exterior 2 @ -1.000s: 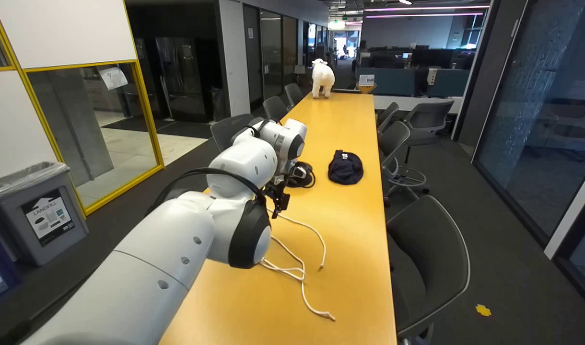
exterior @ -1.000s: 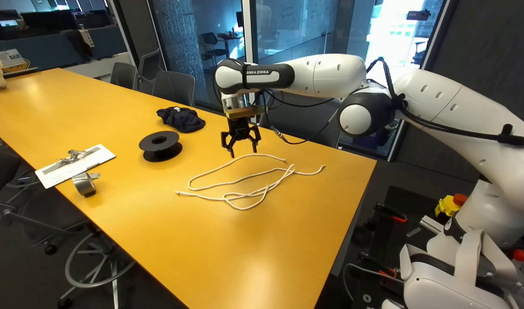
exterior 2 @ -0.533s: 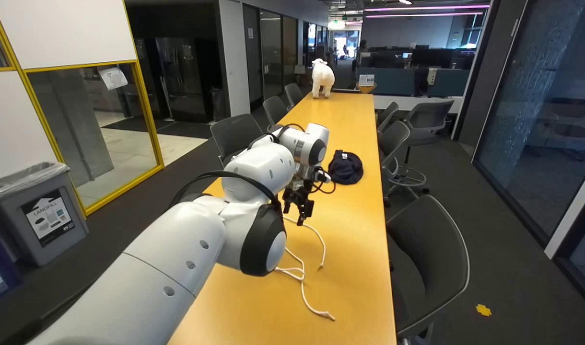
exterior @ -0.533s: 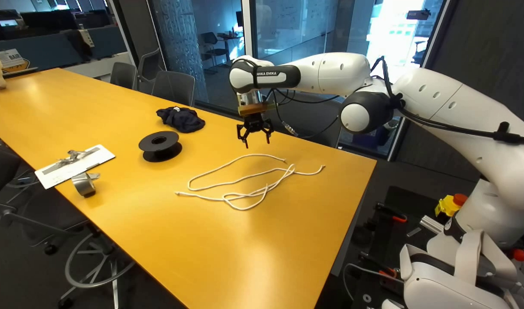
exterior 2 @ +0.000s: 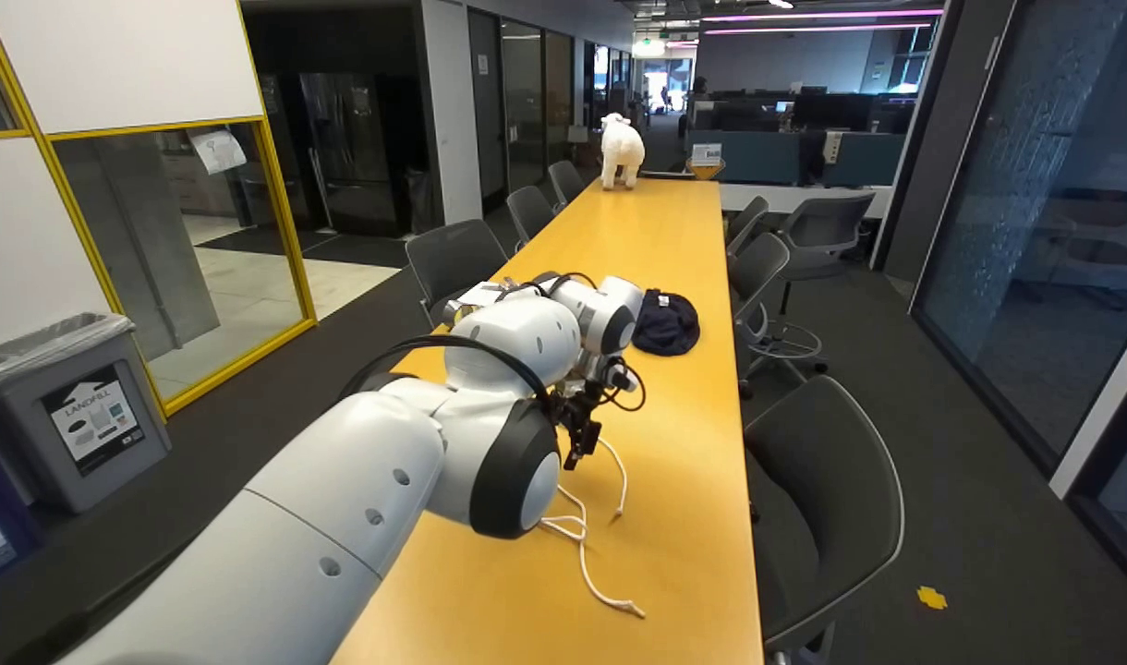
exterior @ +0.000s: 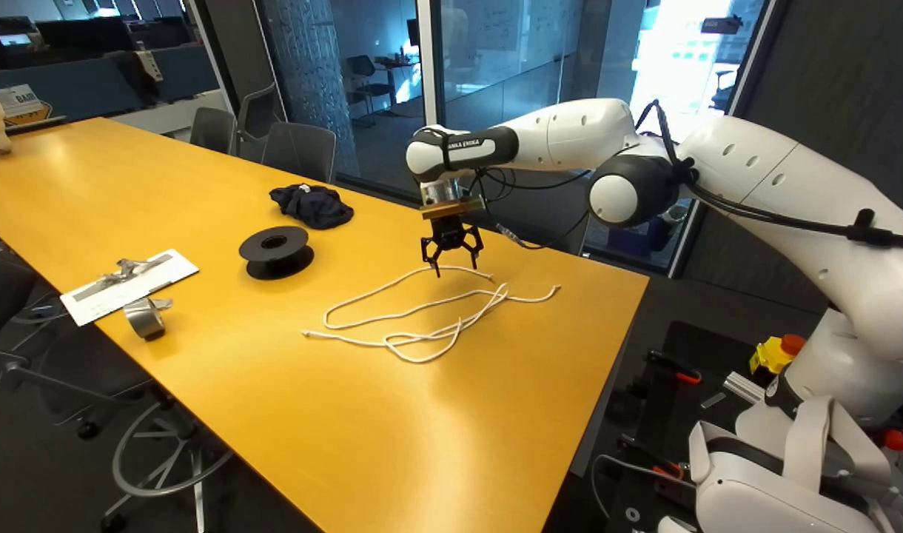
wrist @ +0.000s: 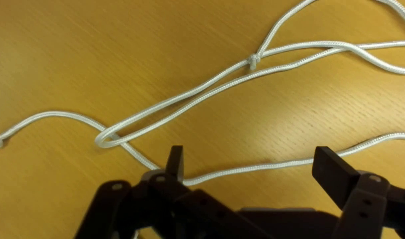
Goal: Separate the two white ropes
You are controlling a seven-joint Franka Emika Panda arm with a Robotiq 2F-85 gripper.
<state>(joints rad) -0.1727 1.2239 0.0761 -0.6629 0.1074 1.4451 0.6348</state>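
Observation:
Two thin white ropes lie loose on the yellow table in both exterior views. One rope (exterior: 407, 314) makes a wide curve; it also shows in the wrist view (wrist: 275, 165), with a knotted end at far left. The other rope (exterior: 348, 340) is doubled into a narrow bend that crosses it near the right; its doubled run shows in the wrist view (wrist: 156, 107), with a knotted end against it. My gripper (exterior: 456, 269) is open and empty, low above the ropes' far side. In the wrist view a run of the curved rope appears between the fingers (wrist: 333, 172); contact cannot be told.
A black spool (exterior: 275, 252) and a dark cloth cap (exterior: 314, 206) stand left of the ropes. A tape roll (exterior: 146, 318) and a white strip (exterior: 129, 285) with a clamp lie by the table's edge. Dark chairs (exterior 2: 822, 508) line the table.
In an exterior view my gripper has moved right, first rising and then coming down toward the table. It stays open. The ropes have not moved.

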